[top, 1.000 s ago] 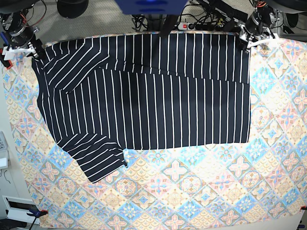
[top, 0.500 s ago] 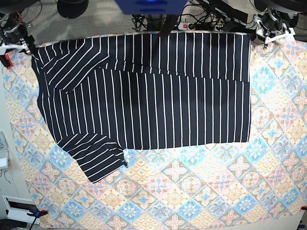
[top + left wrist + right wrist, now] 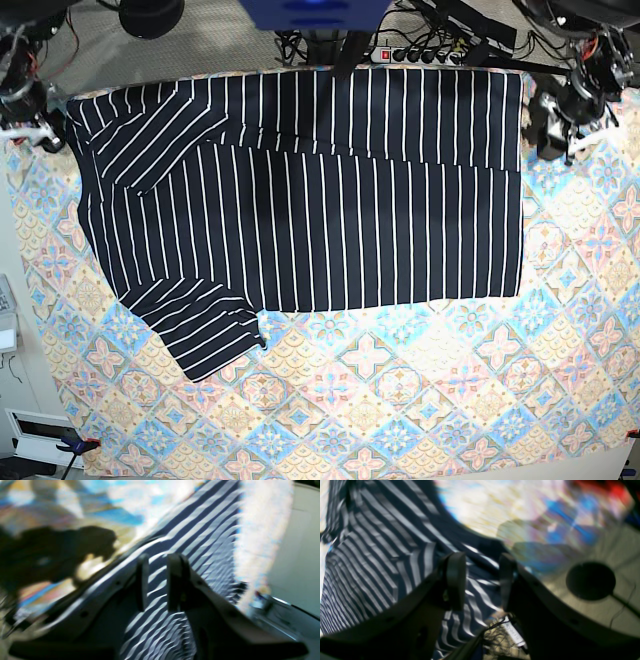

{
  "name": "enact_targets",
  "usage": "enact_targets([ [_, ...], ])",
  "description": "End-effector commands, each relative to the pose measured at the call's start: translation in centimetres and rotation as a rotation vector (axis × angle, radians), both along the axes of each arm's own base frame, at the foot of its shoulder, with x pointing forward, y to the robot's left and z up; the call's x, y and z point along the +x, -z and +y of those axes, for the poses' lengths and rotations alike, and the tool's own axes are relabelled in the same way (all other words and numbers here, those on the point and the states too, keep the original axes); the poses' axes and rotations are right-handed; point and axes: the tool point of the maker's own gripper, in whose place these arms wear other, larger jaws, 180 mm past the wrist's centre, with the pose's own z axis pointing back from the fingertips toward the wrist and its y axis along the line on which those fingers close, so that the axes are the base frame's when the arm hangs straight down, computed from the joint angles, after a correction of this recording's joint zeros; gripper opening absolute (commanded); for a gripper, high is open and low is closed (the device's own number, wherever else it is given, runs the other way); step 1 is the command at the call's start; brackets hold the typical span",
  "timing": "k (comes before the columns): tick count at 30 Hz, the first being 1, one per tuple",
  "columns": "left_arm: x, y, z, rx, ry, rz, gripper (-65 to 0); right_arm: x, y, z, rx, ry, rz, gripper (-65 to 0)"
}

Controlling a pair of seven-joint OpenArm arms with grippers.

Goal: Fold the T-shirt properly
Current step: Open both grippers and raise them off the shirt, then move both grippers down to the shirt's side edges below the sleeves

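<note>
The T-shirt [image 3: 330,200] is dark with thin white stripes and lies flat across the back half of the patterned tablecloth [image 3: 400,400]. Its top strip is folded down over the body, and one sleeve sticks out at the lower left. My left gripper [image 3: 553,130] hovers just off the shirt's top right corner, clear of the cloth. In the blurred left wrist view its fingers [image 3: 142,580] stand slightly apart around nothing, the shirt [image 3: 200,535] beyond them. My right gripper [image 3: 30,120] is off the top left corner, open [image 3: 481,556], with the shirt [image 3: 382,550] below it.
A power strip and cables [image 3: 400,52] lie behind the table's back edge. A dark round base [image 3: 150,15] stands at the back left. A clamp [image 3: 75,443] grips the cloth's front left corner. The table ends just left of the right gripper.
Both grippers have drawn away from the shirt's top corners, the left one out and slightly toward the front, the right one outward to the table's edge. The shirt has not moved.
</note>
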Motion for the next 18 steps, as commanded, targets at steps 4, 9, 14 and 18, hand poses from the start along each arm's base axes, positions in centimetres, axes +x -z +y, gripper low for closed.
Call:
enact_targets([
  [4, 3.2, -1.8, 0.8, 0.066, 0.019, -0.061, -51.7, 5.0, -1.9, 2.4, -0.068, -0.15, -0.061, -42.8],
  [9, 7.4, -3.4, 1.2, 0.181, 0.064, -0.094, -51.7, 9.4, -1.7, 6.3, -0.096, -0.295, -0.067, -42.8],
  [14, 11.4, -4.1, 1.2, 0.253, 0.117, -0.099, -51.6, 13.0, -2.2, 9.0, -0.179, -0.418, -0.063, -42.8],
  [18, 13.7, -2.5, 2.5, 0.195, 0.08, -0.069, -51.6, 14.8, -2.2, 10.2, -0.22, -0.475, -0.052, -42.8],
])
